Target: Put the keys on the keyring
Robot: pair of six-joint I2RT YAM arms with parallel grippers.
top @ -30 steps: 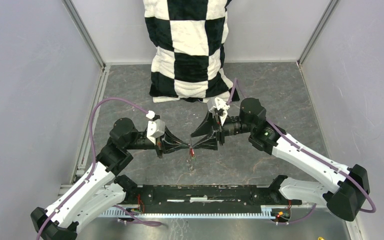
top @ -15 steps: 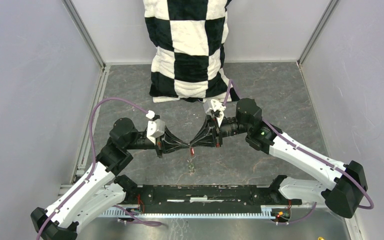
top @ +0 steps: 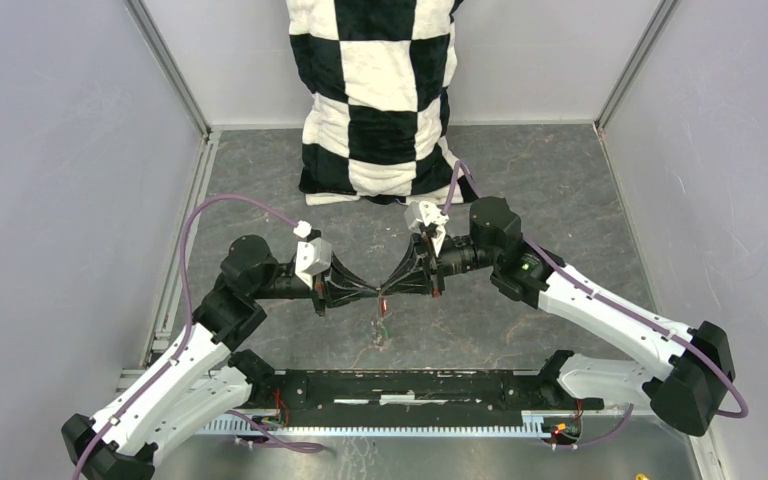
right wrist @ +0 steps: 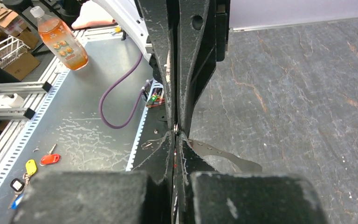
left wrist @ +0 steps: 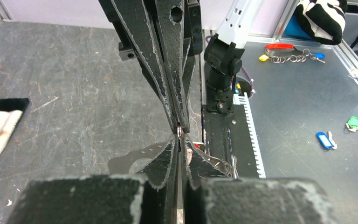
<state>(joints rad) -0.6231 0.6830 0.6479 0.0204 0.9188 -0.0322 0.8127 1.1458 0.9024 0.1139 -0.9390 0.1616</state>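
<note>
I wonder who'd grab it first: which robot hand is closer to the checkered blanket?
Right, by a little. The right hand has its wide end just short of the checkered blanket; the left hand lies a bit farther from it. Their tips meet.

Left fingers (top: 355, 287), right fingers (top: 408, 277) closed, tip to tip.

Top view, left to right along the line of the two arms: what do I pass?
Left arm's black elbow, left wrist camera, shut left jaws, shut right jaws, right wrist camera, right arm's white link.
</note>
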